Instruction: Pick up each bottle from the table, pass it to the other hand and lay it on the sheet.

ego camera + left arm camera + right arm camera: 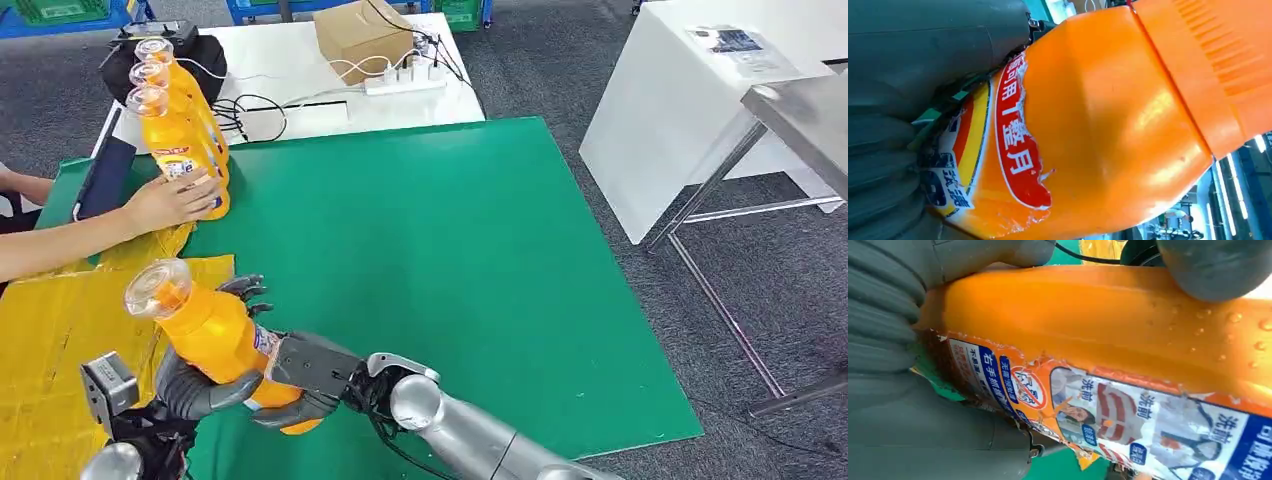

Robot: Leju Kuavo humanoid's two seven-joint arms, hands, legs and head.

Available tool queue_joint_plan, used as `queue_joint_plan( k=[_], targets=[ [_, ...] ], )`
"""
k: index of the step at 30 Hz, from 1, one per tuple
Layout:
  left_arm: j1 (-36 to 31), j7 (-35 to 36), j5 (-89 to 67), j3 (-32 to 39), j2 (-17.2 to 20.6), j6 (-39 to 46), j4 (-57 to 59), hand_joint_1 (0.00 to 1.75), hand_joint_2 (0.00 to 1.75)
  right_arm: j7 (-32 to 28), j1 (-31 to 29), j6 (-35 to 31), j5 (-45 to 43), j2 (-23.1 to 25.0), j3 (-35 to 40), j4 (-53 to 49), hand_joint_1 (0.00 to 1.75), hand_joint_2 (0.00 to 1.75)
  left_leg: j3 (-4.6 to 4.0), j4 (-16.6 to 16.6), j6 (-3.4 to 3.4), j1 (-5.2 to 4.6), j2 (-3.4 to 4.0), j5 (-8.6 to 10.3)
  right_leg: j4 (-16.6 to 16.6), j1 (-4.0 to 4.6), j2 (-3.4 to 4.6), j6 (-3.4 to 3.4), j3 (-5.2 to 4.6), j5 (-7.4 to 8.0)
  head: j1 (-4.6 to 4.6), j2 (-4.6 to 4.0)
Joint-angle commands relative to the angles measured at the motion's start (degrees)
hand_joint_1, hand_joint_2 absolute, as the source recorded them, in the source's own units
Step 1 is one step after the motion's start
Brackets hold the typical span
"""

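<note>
Yellow sheet [60,330]: spread at the green table's [450,280] near-left corner.
Left hand [190,390]: fingers wrapped round the orange bottle [205,325].
Bottle: tilted, mid-handover above the sheet's edge.
Right hand [305,375]: clamped on its base; it should let go only once the left grip looks firm.

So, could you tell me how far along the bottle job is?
Done: nothing lies on the yellow sheet yet. In hand: one bottle is mid-handover, with both the left hand and the right hand on it. Left: three bottles stand on the table, a person's hand touching them.
</note>
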Motion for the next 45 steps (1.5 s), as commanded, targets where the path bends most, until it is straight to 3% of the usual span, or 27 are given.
queue_joint_plan(
  k=[1,12,16,17,18,23,26,27,31,35,45],
  targets=[
    [-1.67,0.11,-1.36,-2.95,1.18,-0.43,4.90,1.75,1.75,-0.36,-3.58,0.84,-0.25,-0.14,4.75,2.96,1.75,1.75,0.20,-0.04,0.11,0.00,-0.26,-0.02,0.01,-0.01,0.11,-0.15,0.17,-0.05,0.00,0.00],
    [-1.44,-0.09,-1.36,-2.69,1.04,-0.45,4.60,1.75,1.75,-0.52,-3.46,0.42,-0.32,-0.34,4.59,2.99,1.75,1.75,0.13,-0.04,0.10,-0.01,-0.20,0.00,0.00,-0.01,0.09,-0.11,0.11,-0.02,0.00,0.00],
    [-0.51,-0.68,-1.86,-1.72,0.78,0.52,3.15,1.75,1.75,-1.28,-3.16,-3.12,3.11,-0.92,4.09,2.39,1.75,1.75,0.09,-0.05,0.07,-0.01,-0.15,0.01,-0.02,-0.02,0.07,-0.08,0.07,-0.01,0.00,0.00],
    [-0.20,-0.89,-2.33,-1.26,0.89,1.26,2.56,1.75,1.75,-1.24,-3.19,-5.18,4.95,-1.25,3.95,2.02,0.07,1.75,0.22,-0.04,0.13,0.00,-0.26,-0.04,0.00,-0.01,0.13,-0.15,0.20,-0.05,0.00,0.00],
    [0.35,-1.08,-2.87,-0.44,1.10,2.22,1.62,1.75,1.75,-0.87,-2.85,-6.08,5.87,-1.46,2.91,1.54,0.00,1.75,0.16,-0.04,0.10,0.00,-0.19,-0.02,-0.01,-0.01,0.12,-0.12,0.13,-0.03,0.00,0.00],
    [0.96,-3.53,-24.86,8.10,3.01,20.41,-3.17,1.75,1.75,-0.78,-0.53,-7.27,8.64,-6.32,-4.27,-5.90,0.00,1.75,0.06,0.03,0.10,0.05,-0.19,-0.03,0.01,0.04,0.10,-0.11,0.07,-0.02,0.00,0.00],
    [1.76,-0.42,-54.25,13.09,6.15,39.31,-2.46,1.75,1.75,-2.20,1.68,-6.59,10.14,-9.12,-7.92,-12.08,0.00,1.75,0.07,0.01,0.08,0.06,-0.16,-0.02,0.00,0.05,0.13,-0.12,0.07,-0.01,0.00,0.00],
    [2.51,1.32,-58.73,14.84,7.26,40.87,-1.34,1.75,1.75,-1.83,1.47,-5.83,11.02,-10.46,-7.94,-13.99,0.00,0.00,0.20,-0.01,0.12,0.06,-0.25,-0.05,0.03,0.05,0.17,-0.19,0.18,-0.06,0.00,0.00],
    [5.43,3.56,-69.66,19.11,9.56,46.76,2.92,1.75,1.75,-2.15,1.46,-4.29,9.40,-12.96,-10.13,-18.87,0.00,0.00,0.14,-0.05,0.08,-0.01,-0.05,-0.03,0.01,-0.01,0.20,-0.10,0.06,-0.01,0.00,0.00],
    [7.71,4.68,-76.01,20.75,10.75,47.50,4.56,1.75,1.75,-2.72,2.44,-4.06,7.99,-14.67,-12.10,-22.45,0.00,0.00,0.17,-0.08,0.11,-0.02,-0.11,-0.03,-0.01,-0.03,0.14,-0.09,0.10,-0.04,0.00,0.00],
    [7.50,6.62,-83.90,17.91,15.51,44.87,11.31,1.75,1.75,-3.15,2.22,-3.71,7.34,-15.13,-12.17,-22.94,0.00,0.00,0.23,-0.08,0.12,0.02,-0.27,-0.03,-0.01,0.01,0.12,-0.19,0.17,-0.06,0.00,0.00]
  ],
)
